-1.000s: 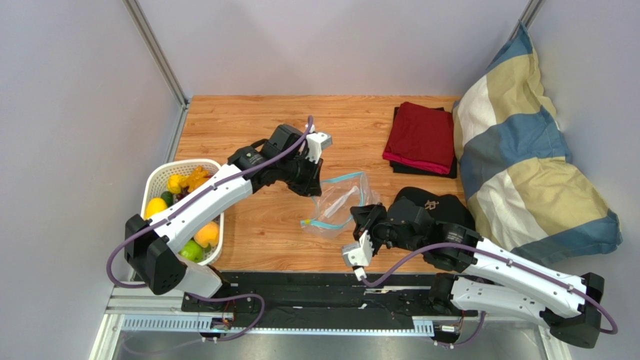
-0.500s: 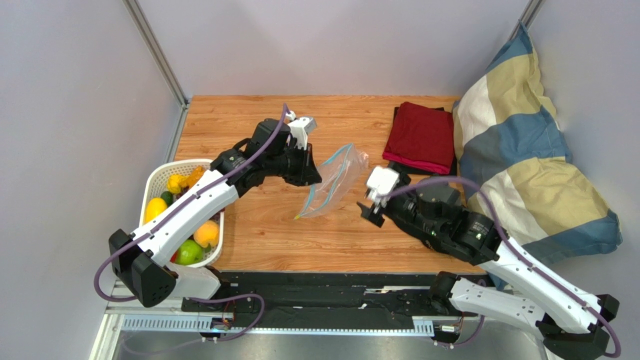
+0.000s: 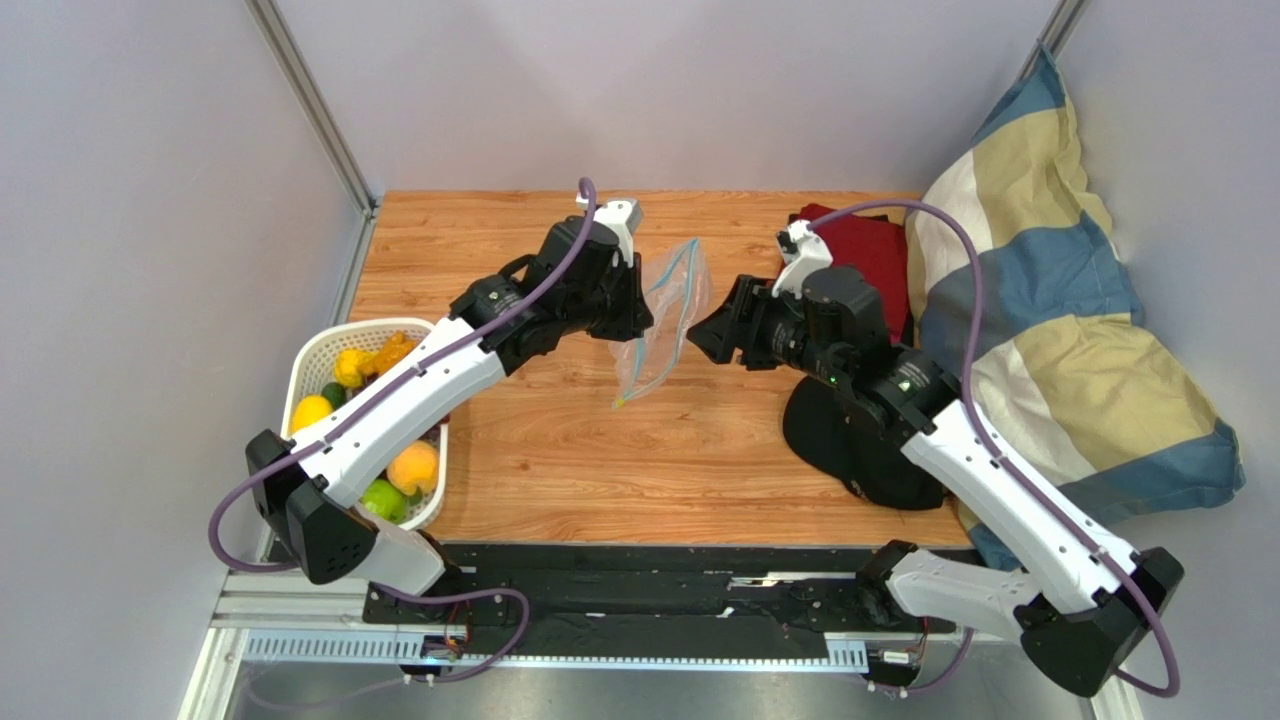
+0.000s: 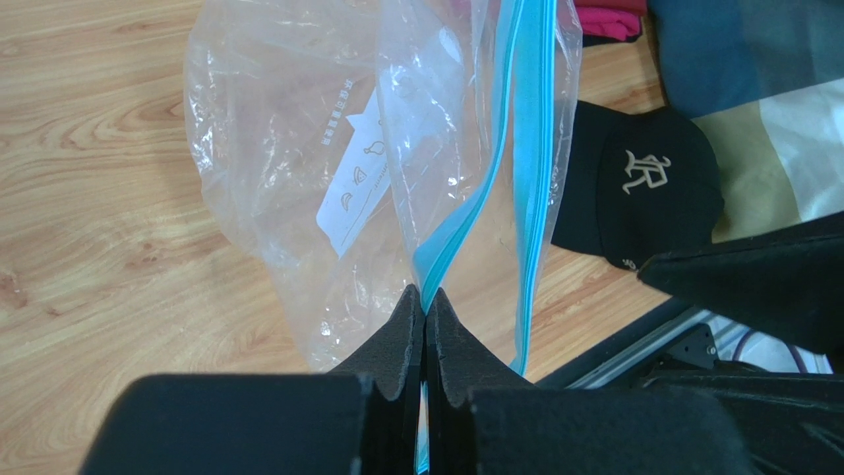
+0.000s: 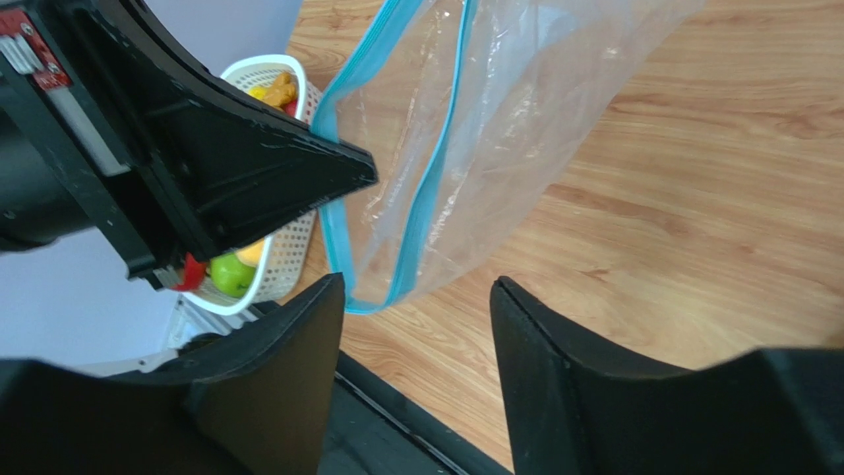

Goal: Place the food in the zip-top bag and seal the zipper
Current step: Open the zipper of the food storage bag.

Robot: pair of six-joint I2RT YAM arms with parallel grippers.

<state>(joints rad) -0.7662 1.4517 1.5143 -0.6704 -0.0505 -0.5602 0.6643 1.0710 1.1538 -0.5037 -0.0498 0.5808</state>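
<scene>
The clear zip-top bag [image 3: 663,321] hangs in the air above the table's middle, held by its light blue zipper [image 4: 517,119] strip. My left gripper [image 3: 637,311] is shut on that strip, which is pinched between its pads [image 4: 426,297]. The bag's mouth gapes, with one zipper edge [image 5: 428,188] hanging free. My right gripper [image 5: 418,287] stands open just right of the bag [image 5: 515,109] with nothing between its fingers; in the top view it [image 3: 712,336] faces the bag. The food [image 3: 412,467] lies in the white basket [image 3: 319,354] at the left; a green apple [image 5: 230,274] shows there.
A black cap [image 3: 857,450] lies on the table under my right arm. Folded red cloth [image 3: 872,248] sits at the back right. A large striped pillow [image 3: 1052,345] fills the right side. Grey walls enclose the table.
My left gripper has lifted the bag higher and carried it farther back. My right gripper has opened and swung higher and farther back at the bag's right, uncovering the cap.
</scene>
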